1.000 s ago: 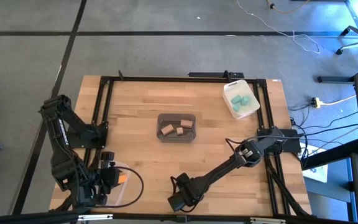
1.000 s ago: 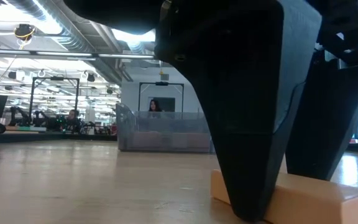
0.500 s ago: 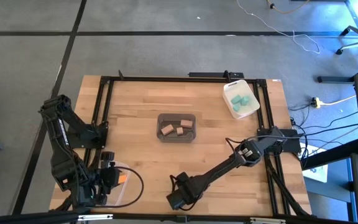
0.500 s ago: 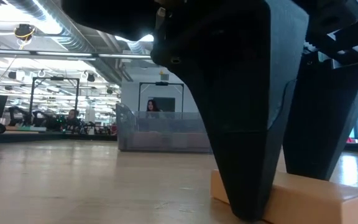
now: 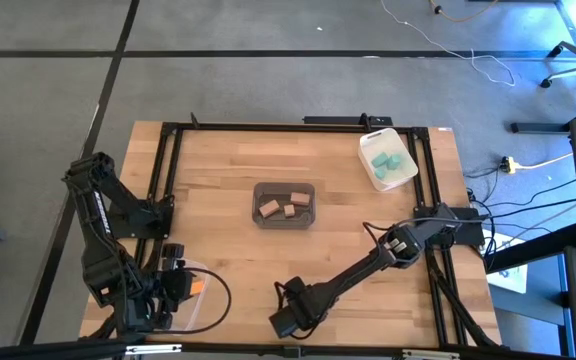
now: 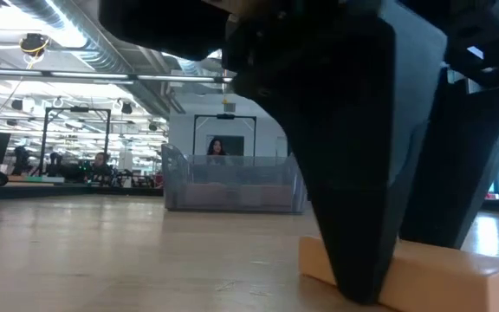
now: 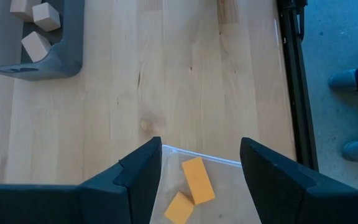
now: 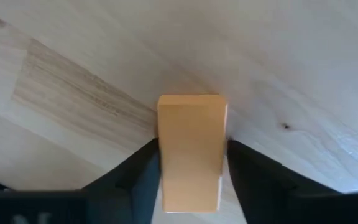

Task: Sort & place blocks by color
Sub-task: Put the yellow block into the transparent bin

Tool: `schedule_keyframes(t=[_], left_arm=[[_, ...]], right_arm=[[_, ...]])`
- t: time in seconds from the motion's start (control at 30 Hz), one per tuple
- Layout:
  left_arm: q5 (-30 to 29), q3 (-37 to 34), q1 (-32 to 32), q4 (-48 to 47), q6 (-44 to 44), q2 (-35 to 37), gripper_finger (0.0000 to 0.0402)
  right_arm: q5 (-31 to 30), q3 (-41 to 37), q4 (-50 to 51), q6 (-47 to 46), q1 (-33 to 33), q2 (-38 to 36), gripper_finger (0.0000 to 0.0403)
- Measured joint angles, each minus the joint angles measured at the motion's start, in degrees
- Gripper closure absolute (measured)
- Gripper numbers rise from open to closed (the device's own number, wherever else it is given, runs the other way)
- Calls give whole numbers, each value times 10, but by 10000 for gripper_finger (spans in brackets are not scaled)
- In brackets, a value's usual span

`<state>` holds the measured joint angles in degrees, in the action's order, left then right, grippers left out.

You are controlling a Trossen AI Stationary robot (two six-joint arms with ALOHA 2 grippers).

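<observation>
Looks like the pick-up step: the right gripper is down at the table's near edge with its fingers pressed against both sides of an orange block, so it's got it clamped. Next it probably needs to lift and carry it over to the clear bin with two orange blocks, under the left gripper, which hangs there spread open.
</observation>
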<state>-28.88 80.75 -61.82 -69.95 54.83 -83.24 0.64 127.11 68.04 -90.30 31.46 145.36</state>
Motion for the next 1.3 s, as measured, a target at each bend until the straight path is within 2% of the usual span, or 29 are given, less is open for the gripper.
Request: schedule_keyframes(t=[0.17,0.27,0.47,0.8,1.07,1.3], left_arm=[[0,0,0,0,0,0,193],[0,0,-1,0,0,0,193],[0,0,-2,0,1,0,193],[0,0,-2,0,62,0,193],[-7,0,-18,0,131,0,193],[-61,0,-48,0,265,10,193]], right_arm=[[-8,3,0,5,0,0,272],[-24,15,8,11,0,2,272],[-99,64,32,59,-10,6,272],[-123,78,16,189,-38,-7,272],[-117,78,-66,324,-65,-7,272],[-118,78,-174,462,-87,-9,272]])
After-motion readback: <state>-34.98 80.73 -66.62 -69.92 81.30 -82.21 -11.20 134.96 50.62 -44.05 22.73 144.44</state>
